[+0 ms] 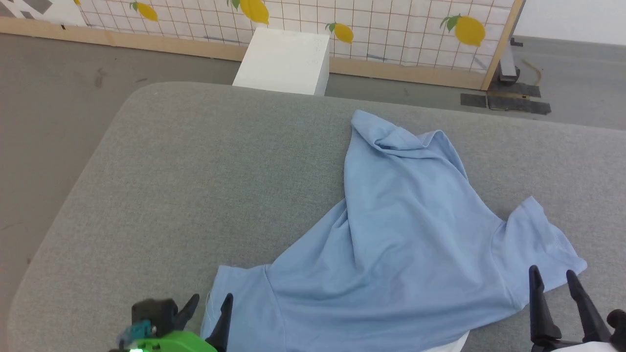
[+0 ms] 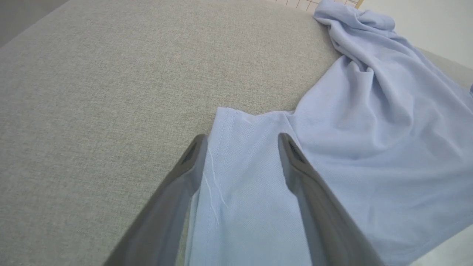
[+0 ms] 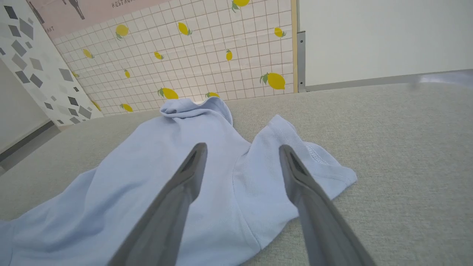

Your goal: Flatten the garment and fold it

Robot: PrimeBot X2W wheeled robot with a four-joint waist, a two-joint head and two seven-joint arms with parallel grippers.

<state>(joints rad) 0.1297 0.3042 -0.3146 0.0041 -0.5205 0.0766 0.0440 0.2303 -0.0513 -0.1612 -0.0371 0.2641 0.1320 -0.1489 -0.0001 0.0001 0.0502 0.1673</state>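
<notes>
**1. Grippers.** The left gripper (image 1: 212,296) stands at the near left and the right gripper (image 1: 552,270) at the near right. The jaws of both stand wide apart and hold nothing.

**2. Garment position.** 1 garment (image 1: 406,220) lies on the grey pad (image 1: 195,186), right of centre. Its 2 sleeves lie nearest the robot.
- The left sleeve (image 1: 239,303) lies directly ahead of the left gripper. In the left wrist view its hemmed edge runs between the jaws.
- The right sleeve (image 1: 543,239) lies just ahead of the right gripper. In the right wrist view the sleeve seam falls between the jaws.
- Whether either gripper touches the cloth cannot be told.

**3. Long axis.** The axis runs from the near edge almost straight away from the robot. It ends at 1 bunched end (image 1: 391,137) near the far edge. The body narrows and creases toward that end.

**4. Coming move (judgement).** Each arm is about equally near its own sleeve. The cloth lies forward of both sets of jaws. Spreading it probably calls for 2 grips, 1 per sleeve, drawn apart across the axis.

**5. Beyond the pad.** 1 white box (image 1: 283,61) stands on the floor, with 1 lemon-print panel (image 1: 391,29) behind it.
</notes>
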